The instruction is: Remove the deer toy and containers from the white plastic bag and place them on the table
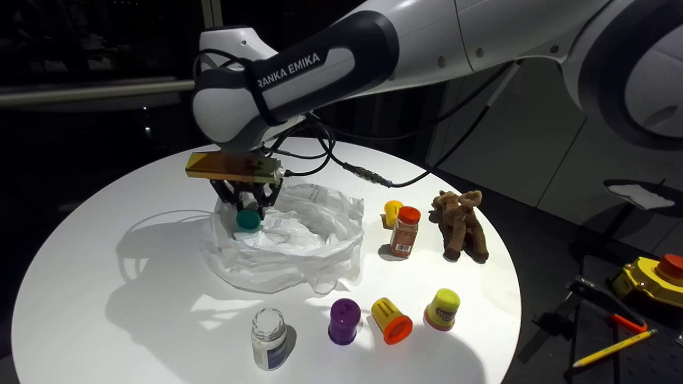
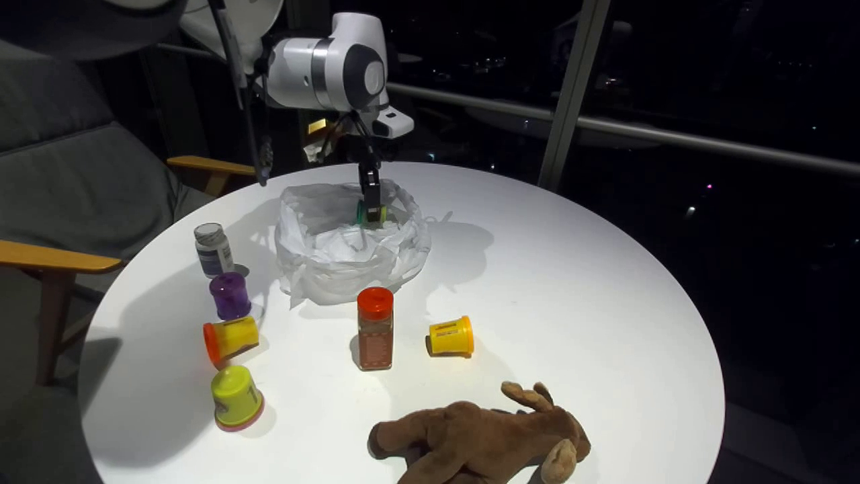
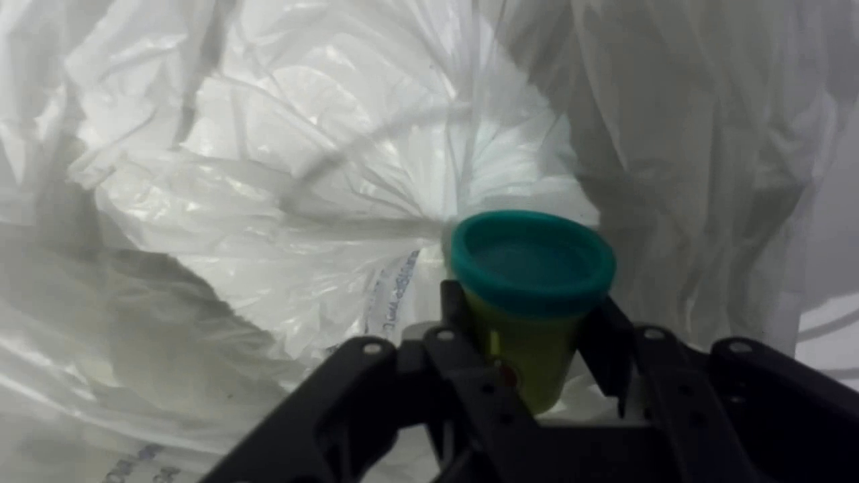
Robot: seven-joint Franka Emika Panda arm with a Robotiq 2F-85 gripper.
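My gripper (image 3: 530, 308) is shut on a yellow-green container with a teal lid (image 3: 533, 261), held tilted inside the opening of the white plastic bag (image 1: 288, 269). The held container also shows in both exterior views (image 1: 248, 220) (image 2: 361, 214). The bag's crumpled floor shows in the wrist view with nothing else on it. The brown deer toy (image 1: 460, 221) lies on the white table (image 1: 160, 176). Other containers on the table are a red-lidded shaker (image 1: 404, 237), a yellow tub (image 1: 393, 212), a purple one (image 1: 344, 321), a yellow-orange one on its side (image 1: 389, 320), a yellow-green one (image 1: 443, 309) and a white jar (image 1: 268, 341).
The round table's edge curves near the deer. A cable (image 1: 368, 175) hangs from the arm above the table. A chair (image 2: 60, 252) stands beside the table. A yellow box with a red button (image 1: 651, 280) and a pencil (image 1: 613, 348) lie off the table.
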